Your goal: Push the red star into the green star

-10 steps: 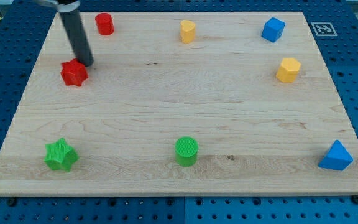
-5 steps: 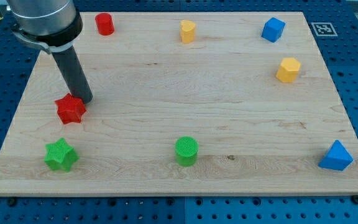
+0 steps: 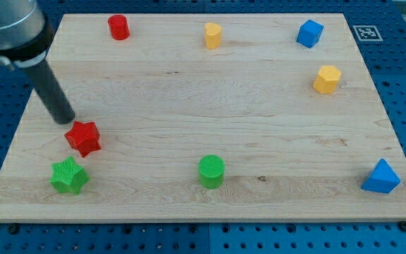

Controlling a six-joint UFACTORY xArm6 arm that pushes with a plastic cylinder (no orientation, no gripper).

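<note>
The red star (image 3: 83,137) lies on the wooden board near its left side, towards the view's bottom. The green star (image 3: 69,176) lies just below it and slightly to the left, with a small gap between them. My tip (image 3: 65,118) rests on the board just above and to the left of the red star, a small gap apart from it. The dark rod rises from the tip towards the view's top left.
A red cylinder (image 3: 118,27), a yellow block (image 3: 213,34) and a blue cube (image 3: 309,33) stand along the top. A yellow hexagonal block (image 3: 326,79) is at the right, a green cylinder (image 3: 211,171) at bottom middle, a blue triangular block (image 3: 381,177) at bottom right.
The red star has slid down the board towards the green star. My tip followed it down, then shifted left, from the star's upper right to its upper left.
</note>
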